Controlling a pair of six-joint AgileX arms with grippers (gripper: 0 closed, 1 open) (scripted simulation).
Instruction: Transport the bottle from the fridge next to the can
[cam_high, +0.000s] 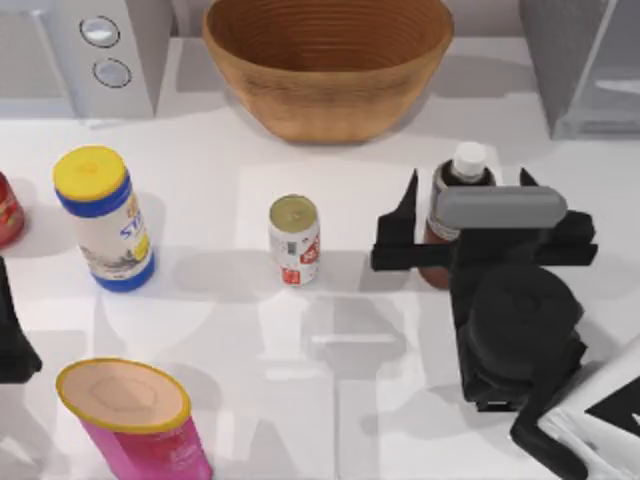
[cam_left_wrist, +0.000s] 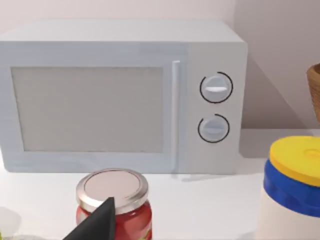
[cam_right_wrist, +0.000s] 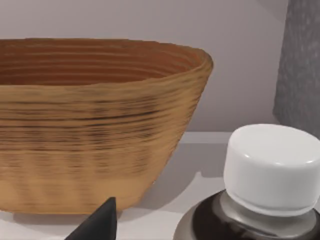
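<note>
Right gripper (cam_high: 463, 215) straddles tall white-capped reddish-brown bottle (cam_high: 452, 215), fingers spread wide, bottle upright on white table (cam_high: 330, 400), right of small gold-topped white can (cam_high: 294, 240), near grey fridge (cam_high: 585, 60); left arm parked at left edge

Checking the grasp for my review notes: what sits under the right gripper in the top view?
The bottle stands upright under the right gripper: white cap and some dark body show. The gripper covers its middle, so contact cannot be judged. The can stands apart, to its left.

White-capped bottle (cam_right_wrist: 267, 175) close up, wooden bowl (cam_right_wrist: 95, 120) behind, grey fridge (cam_right_wrist: 300, 65) at edge
</note>
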